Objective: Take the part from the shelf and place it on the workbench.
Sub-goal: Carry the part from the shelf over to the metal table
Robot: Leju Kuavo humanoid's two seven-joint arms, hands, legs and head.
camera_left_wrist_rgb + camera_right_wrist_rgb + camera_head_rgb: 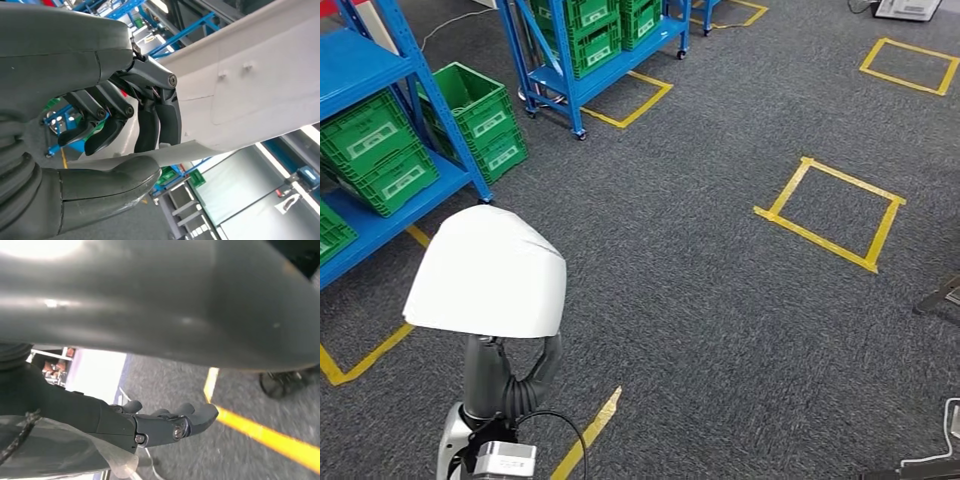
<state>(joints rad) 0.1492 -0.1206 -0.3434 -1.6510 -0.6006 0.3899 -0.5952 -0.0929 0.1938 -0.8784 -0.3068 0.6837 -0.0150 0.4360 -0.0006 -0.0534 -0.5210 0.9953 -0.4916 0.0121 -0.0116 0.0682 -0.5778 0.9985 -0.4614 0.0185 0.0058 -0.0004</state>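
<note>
Blue shelf (365,70): sits at the far left with green crates (376,150) on it, and I'm looking down at grey carpet (682,300), so I judge this the carry leg.
White part (487,270): held up in front of my body on the left side, above the floor, just right of the shelf.
Left hand (124,130): thumb under the part's thin edge, dark fingers (166,120) pressed on its upper face, a firm clamp by the look of it.
Carry advice: I'd keep that wrist level and turn slowly; the wide shell could lever out of an edge pinch.
Yellow tape square (829,215): out right on the carpet, well apart from the part.
Right hand (170,422): holds nothing, fingers stretched out side by side, over the carpet.
Workbench: not found yet, so I'd find it before walking on.
</note>
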